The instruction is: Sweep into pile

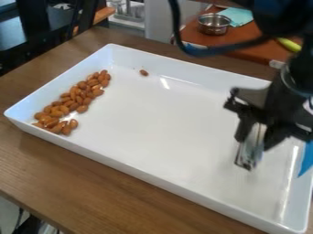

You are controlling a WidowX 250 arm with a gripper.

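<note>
The black gripper (256, 130) hangs over the right part of the white tray (165, 114), far from the nuts. A narrow, pale, shiny piece (249, 153) with dark edges points down from it; how the two are joined is unclear. Brown almonds (76, 99) lie in a slanting band along the tray's left side, close together, with several at its near-left corner. One separate almond (143, 72) rests near the far wall, to the right of the band.
The tray's raised rim surrounds the work area on a brown wooden table (79, 180). Behind stand a metal bowl (214, 23) and a teal cloth (237, 16) on an orange-brown surface. A dark cable loops above the far edge. Something blue (306, 160) shows at the right edge.
</note>
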